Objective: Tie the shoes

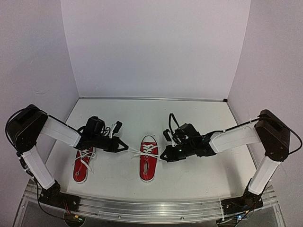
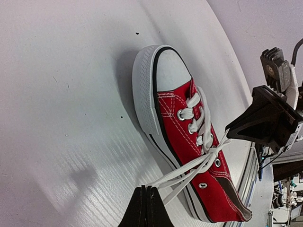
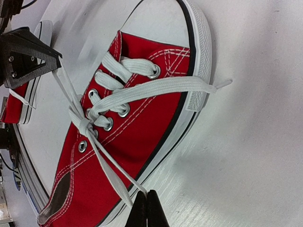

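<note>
Pulling harder is the main risk. Both end effectors pinch lace (image 3: 116, 165) on the middle shoe (image 1: 148, 163), which lies loose on the worktop (image 1: 189, 118), so uneven tension would likely drag or twist it rather than cinch the knot (image 3: 85, 124). A strand could also slide out of either pinch, since only the fingertips grip it. One white band (image 3: 156, 87) lies slack across the eyelets and over the sole edge. I cannot tell whether it is a loop or a free end, and it might snag or be drawn through.

The left end effector (image 2: 146, 205) is closed on what look like two strands, low beside the shoe's left flank. The right end effector (image 3: 147, 208) is closed on a strand at the opposite flank. Both forearms reach inward, near level, with the fingers pointing at each other across the shoe. The other shoe (image 1: 81, 168) lies by the left arm, its laces loose.
</note>
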You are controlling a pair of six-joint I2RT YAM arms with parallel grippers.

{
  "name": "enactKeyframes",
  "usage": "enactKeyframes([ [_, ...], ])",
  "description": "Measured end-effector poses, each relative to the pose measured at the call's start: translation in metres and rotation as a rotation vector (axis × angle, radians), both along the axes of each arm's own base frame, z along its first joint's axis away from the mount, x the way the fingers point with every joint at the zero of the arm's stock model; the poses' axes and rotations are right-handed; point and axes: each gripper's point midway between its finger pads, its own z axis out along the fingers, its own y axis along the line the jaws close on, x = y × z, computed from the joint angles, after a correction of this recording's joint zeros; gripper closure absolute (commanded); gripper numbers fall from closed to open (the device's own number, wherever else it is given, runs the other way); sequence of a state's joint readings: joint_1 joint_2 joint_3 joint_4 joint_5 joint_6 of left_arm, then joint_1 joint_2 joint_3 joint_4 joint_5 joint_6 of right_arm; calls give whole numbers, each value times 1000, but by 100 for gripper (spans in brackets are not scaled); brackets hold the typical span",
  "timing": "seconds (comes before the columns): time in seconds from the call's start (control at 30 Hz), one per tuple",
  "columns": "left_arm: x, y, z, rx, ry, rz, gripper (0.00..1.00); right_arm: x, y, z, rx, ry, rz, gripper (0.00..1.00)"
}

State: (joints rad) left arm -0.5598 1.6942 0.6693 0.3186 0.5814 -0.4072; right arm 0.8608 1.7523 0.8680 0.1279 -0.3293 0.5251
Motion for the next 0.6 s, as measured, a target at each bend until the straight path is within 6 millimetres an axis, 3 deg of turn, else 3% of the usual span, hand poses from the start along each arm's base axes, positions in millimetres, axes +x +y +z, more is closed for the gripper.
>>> enactKeyframes([
  [0.6,-10,8,6,-61,13,60,100,2,1,2,12,-1,-9,100],
])
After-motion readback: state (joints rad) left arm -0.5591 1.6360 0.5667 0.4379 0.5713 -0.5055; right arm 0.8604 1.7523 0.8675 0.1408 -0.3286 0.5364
